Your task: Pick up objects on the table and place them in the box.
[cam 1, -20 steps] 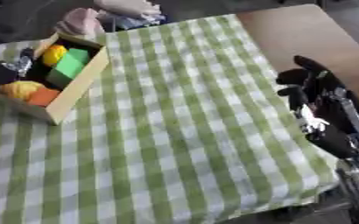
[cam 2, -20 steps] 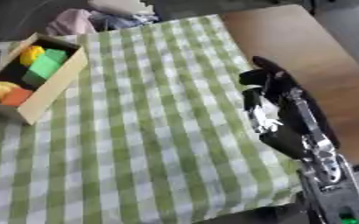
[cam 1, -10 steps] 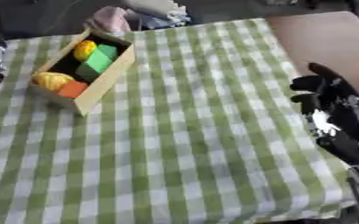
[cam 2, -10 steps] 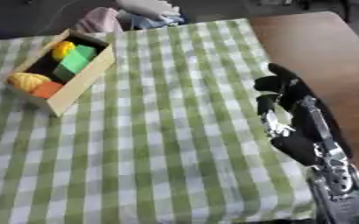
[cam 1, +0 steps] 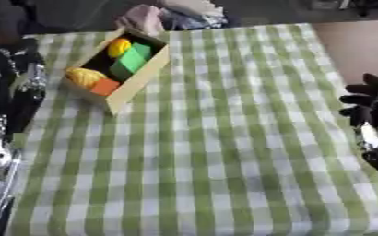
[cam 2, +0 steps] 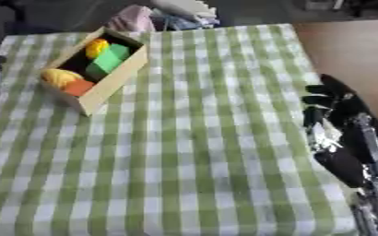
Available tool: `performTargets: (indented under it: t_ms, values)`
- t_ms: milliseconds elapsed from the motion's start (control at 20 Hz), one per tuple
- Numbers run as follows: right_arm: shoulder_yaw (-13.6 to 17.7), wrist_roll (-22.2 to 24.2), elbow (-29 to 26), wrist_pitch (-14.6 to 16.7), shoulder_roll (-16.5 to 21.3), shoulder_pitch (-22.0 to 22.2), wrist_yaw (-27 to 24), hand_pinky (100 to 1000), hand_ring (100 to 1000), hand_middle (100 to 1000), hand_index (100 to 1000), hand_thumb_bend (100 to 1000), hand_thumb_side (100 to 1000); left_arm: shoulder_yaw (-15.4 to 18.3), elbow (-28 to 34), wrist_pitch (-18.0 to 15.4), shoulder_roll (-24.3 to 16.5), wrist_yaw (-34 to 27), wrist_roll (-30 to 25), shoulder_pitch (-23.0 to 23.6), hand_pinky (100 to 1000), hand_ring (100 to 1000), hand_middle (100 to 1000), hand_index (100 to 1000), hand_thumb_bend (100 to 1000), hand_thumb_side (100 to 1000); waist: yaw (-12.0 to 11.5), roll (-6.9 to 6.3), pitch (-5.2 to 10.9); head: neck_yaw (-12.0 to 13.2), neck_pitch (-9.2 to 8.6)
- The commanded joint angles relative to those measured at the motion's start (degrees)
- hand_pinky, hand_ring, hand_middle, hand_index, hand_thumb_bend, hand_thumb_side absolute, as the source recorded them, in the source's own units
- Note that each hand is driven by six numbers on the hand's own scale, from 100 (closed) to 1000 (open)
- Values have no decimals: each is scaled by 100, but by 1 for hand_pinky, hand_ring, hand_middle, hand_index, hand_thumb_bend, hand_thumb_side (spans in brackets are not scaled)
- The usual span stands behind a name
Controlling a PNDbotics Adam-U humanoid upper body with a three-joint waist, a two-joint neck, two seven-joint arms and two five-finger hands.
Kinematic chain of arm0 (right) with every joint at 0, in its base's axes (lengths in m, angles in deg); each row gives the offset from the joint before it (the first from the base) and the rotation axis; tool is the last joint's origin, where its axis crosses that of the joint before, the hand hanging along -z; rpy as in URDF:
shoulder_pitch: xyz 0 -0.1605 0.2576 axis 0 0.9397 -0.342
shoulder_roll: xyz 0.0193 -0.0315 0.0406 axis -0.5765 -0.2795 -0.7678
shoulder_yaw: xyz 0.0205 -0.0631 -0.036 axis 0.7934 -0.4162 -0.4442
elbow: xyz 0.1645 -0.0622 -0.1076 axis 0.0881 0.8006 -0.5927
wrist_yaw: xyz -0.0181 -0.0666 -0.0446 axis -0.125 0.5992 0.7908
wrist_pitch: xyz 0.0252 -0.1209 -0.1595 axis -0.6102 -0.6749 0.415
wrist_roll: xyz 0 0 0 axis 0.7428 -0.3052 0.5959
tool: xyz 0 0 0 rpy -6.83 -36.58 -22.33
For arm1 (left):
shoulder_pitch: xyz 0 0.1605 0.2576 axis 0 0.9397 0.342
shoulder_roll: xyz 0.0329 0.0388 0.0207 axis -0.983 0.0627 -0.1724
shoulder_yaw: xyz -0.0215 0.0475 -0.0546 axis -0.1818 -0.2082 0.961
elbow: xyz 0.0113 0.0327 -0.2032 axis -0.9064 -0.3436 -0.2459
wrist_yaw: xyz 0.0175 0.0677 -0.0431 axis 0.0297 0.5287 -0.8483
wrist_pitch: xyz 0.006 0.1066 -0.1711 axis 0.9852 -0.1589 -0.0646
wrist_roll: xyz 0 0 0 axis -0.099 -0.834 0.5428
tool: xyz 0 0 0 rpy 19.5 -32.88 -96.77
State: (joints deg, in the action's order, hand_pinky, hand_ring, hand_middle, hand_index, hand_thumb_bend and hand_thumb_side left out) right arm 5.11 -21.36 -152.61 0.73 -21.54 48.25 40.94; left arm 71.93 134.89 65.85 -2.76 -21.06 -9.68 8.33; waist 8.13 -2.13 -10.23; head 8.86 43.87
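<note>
Fingers, right hand (cam 2: 327,103): spread open, black, grasping nothing; hand sits at the right edge of the cloth, forearm running down toward the lower right corner
Fingers, left hand: cannot tell; only a black and silver left arm (cam 1: 0,133) shows along the left edge, the hand itself not made out
Box (cam 1: 142,73): tan, open-topped, oblong; lies askew at the upper left of the table, one short end toward the far edge, the other toward the near left
Yellow object (cam 1: 118,46): rounded; in the far end of the box
Green block (cam 1: 130,61): angular, bright green; in the middle of the box, just beside the yellow object
Yellow-orange object (cam 1: 84,76): rounded, paler; at the left side of the box's near end
Orange block (cam 1: 106,86): small, angular; in the near end of the box, touching the yellow-orange object
Tablecloth (cam 1: 224,152): green and white check; covers most of the table; no loose objects on it outside the box
Table (cam 2: 345,50): bare brown wood showing at the upper right, beyond the cloth's edge
Bundle of fabric (cam 2: 136,19): pink and pale, past the far edge behind the box; shape unclear
</note>
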Motion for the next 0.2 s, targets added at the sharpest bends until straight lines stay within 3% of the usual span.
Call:
performTargets:
  t_ms: [50,200]
  values:
    - [82,-80,-41,-13,39,-25,68,691,779,841,940,100,470,-37,116,-12,159,-51,-60,15,732,701,706,772,100,696,5,59,91,61,25]
    - [100,-92,-21,-36,37,-2,126,691,775,810,942,100,470,-122,103,61,262,-199,-35,44,729,694,701,778,100,708,12,50,112,56,25]
